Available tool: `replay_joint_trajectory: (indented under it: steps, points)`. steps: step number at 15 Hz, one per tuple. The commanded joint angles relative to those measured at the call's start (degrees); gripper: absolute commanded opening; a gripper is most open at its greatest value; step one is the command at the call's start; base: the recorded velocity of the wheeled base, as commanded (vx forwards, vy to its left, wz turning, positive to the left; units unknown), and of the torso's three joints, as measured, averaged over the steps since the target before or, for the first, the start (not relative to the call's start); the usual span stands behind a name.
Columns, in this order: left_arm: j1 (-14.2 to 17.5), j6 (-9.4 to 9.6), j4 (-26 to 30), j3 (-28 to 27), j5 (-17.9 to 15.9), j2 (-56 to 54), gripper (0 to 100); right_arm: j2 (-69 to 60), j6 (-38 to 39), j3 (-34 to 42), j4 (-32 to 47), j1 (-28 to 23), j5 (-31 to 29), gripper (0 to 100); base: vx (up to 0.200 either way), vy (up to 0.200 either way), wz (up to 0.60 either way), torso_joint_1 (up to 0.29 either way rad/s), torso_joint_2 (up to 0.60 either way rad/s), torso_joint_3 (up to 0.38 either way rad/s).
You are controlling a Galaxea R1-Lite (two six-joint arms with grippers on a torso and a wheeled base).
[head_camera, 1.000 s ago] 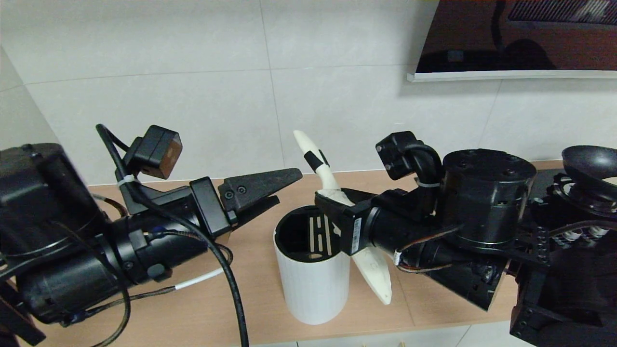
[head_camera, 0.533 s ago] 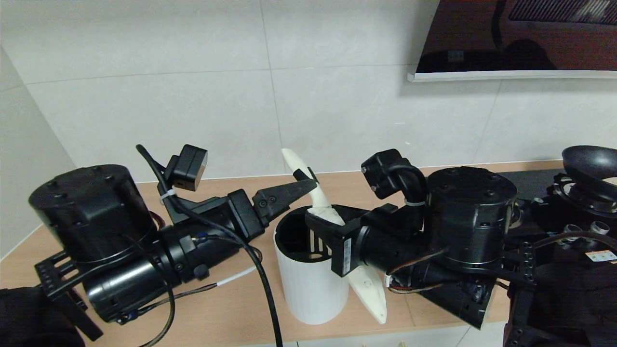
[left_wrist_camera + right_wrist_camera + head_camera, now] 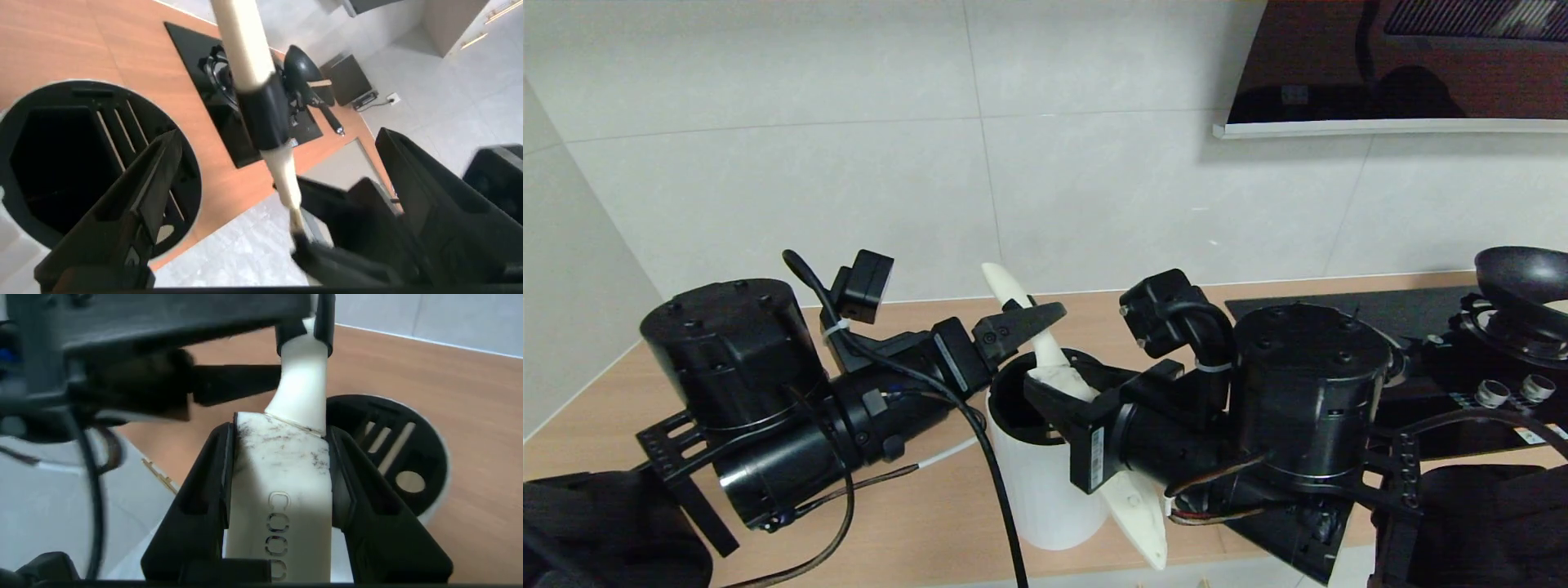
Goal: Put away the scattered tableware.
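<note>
A white spatula (image 3: pixel 1047 353) with a black band on its handle (image 3: pixel 245 57) is tilted over a white utensil holder (image 3: pixel 1037 506) with a black inside (image 3: pixel 65 163). My right gripper (image 3: pixel 1063 390) is shut on the spatula's neck (image 3: pixel 282 474), at the holder's (image 3: pixel 400 457) rim. The blade hangs outside the holder's front right wall. My left gripper (image 3: pixel 1045 327) is open, and its fingers (image 3: pixel 122 212) stand wide on either side of the banded handle without touching it.
The holder stands on a wooden counter (image 3: pixel 915 539) near its front edge. A black cooktop (image 3: pixel 1307 304) with a dark pan (image 3: pixel 1519 273) and knobs lies to the right. A tiled wall stands behind, and a range hood (image 3: pixel 1405 65) hangs at the upper right.
My left gripper has moved right until its open fingers straddle the spatula handle. My right gripper has carried the spatula left and lower, closer over the holder.
</note>
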Motion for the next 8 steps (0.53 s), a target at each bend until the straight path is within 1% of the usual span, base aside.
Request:
replay_joint_trajectory:
  steps: [1, 4, 5, 8]
  points:
    - [0.01, -0.06, -1.45, 0.03, 0.15, 1.35, 100, 0.94, -0.21, 0.64, -1.08, 0.65, 0.03, 0, 0.000, 0.000, 0.00, 0.000, 0.00, 0.000]
    - [0.01, 0.11, -5.93, -0.06, 3.22, 4.16, 100, 1.03, -0.21, 0.73, -1.17, 0.73, -0.06, 0, 0.000, 0.000, 0.00, 0.000, 0.00, 0.000]
    - [0.09, 0.11, -6.72, 0.03, 3.31, 4.34, 100, 1.03, -0.21, 0.82, -1.17, 0.73, -0.06, 0, 0.000, 0.000, 0.00, 0.000, 0.00, 0.000]
    - [0.53, 0.11, -6.72, -0.06, 3.31, 4.43, 100, 0.94, -0.29, 0.99, -1.26, 0.73, -0.06, 0, 0.000, 0.000, 0.00, 0.000, 0.00, 0.000]
